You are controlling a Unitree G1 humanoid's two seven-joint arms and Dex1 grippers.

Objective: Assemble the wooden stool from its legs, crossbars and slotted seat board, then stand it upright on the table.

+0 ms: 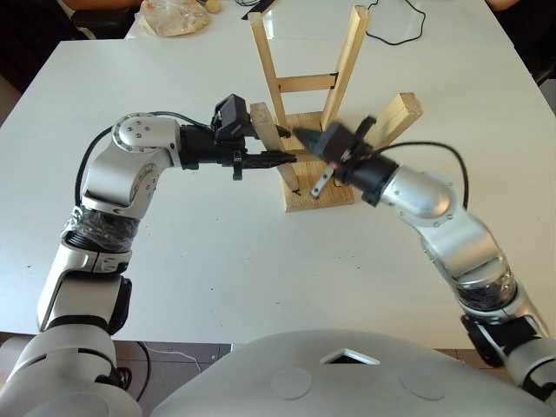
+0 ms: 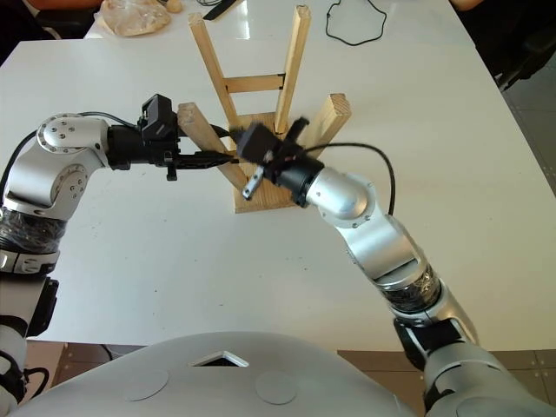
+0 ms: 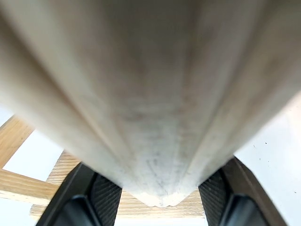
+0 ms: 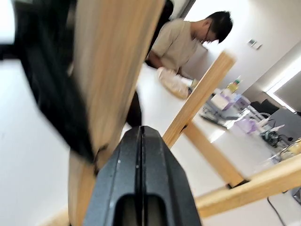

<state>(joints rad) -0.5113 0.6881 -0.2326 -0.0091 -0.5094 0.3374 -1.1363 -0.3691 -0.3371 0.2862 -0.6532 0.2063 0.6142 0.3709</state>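
Pale wooden stool parts sit near the middle of your white table (image 1: 217, 261): the slotted seat board (image 1: 334, 195) lies flat, with the legs pointing up from it. Your two far legs (image 1: 269, 69) rise steeply and are joined by a crossbar (image 1: 306, 83). A thicker leg (image 1: 398, 117) leans out over the right side of the board.

The near left leg (image 1: 263, 122) leans too, its top tilted toward your left. Your left gripper (image 1: 282, 157) has it, coming in from the left with the wood clamped between its two black pads (image 3: 106, 197).

Your right gripper (image 1: 301, 135) comes in from the right and points at that same leg, just beside the left gripper's tips. Its fingers (image 4: 141, 179) are pressed flat together with nothing between them. The tip is close to the leg — whether it touches the wood cannot be told from these views.

At the table's far edge lie a crumpled plastic bag (image 1: 174, 16) and a black cable (image 1: 395, 26), well apart from the stool.
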